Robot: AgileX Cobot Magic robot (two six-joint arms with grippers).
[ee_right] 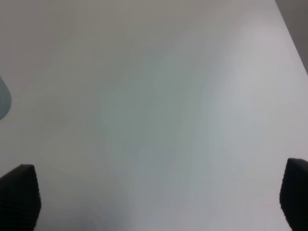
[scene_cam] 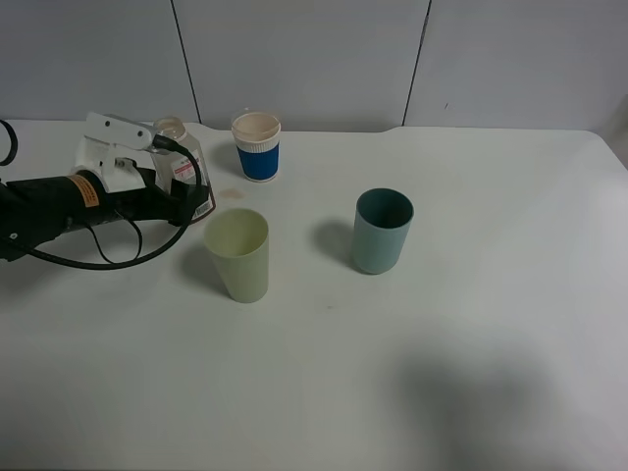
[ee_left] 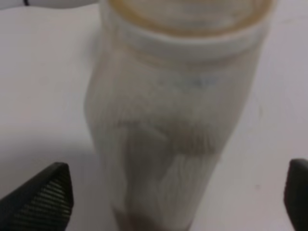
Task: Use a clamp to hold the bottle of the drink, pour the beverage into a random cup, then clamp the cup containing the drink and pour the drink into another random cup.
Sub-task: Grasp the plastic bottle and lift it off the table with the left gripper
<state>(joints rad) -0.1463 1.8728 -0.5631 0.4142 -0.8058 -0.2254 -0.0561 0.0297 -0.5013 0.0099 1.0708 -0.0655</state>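
Observation:
The clear drink bottle (scene_cam: pixel 180 155) with a red and white label stands at the back left, its mouth open. It fills the left wrist view (ee_left: pixel 173 120), upright between the jaws. My left gripper (scene_cam: pixel 189 196) (ee_left: pixel 178 202) is open, its fingertips (ee_left: pixel 43 197) wide apart on either side of the bottle and not touching it. A pale yellow cup (scene_cam: pixel 238 253) stands just right of the gripper. A teal cup (scene_cam: pixel 382 231) stands at the centre. My right gripper (ee_right: pixel 159 202) is open over bare table; it is out of the exterior view.
A blue and white paper cup (scene_cam: pixel 257 145) with a beige top stands at the back, right of the bottle. The left arm's black cable (scene_cam: pixel 108 257) loops above the white table (scene_cam: pixel 491 294). A shadow lies at the front right (scene_cam: pixel 471 402).

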